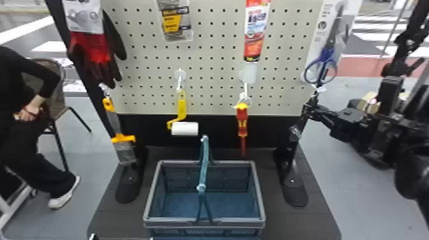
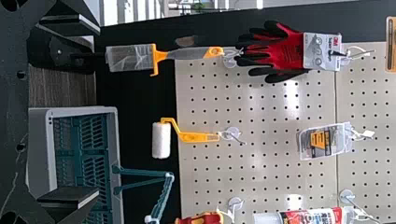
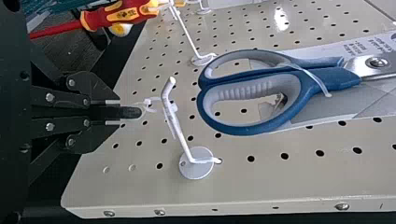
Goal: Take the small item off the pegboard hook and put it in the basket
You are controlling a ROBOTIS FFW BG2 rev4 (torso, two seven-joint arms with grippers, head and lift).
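Left of centre in the right wrist view, the right gripper clamps the thin white plastic tie by the scissors' hook; the left gripper holds its 2 fingers apart.

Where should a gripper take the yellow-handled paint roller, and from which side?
Probably by the yellow handle, coming from the front with a finger on its left and right. It hangs upright, slim and bare below the hook, whereas the white roller sleeve is thicker, lies crosswise at the bottom and might turn if gripped.
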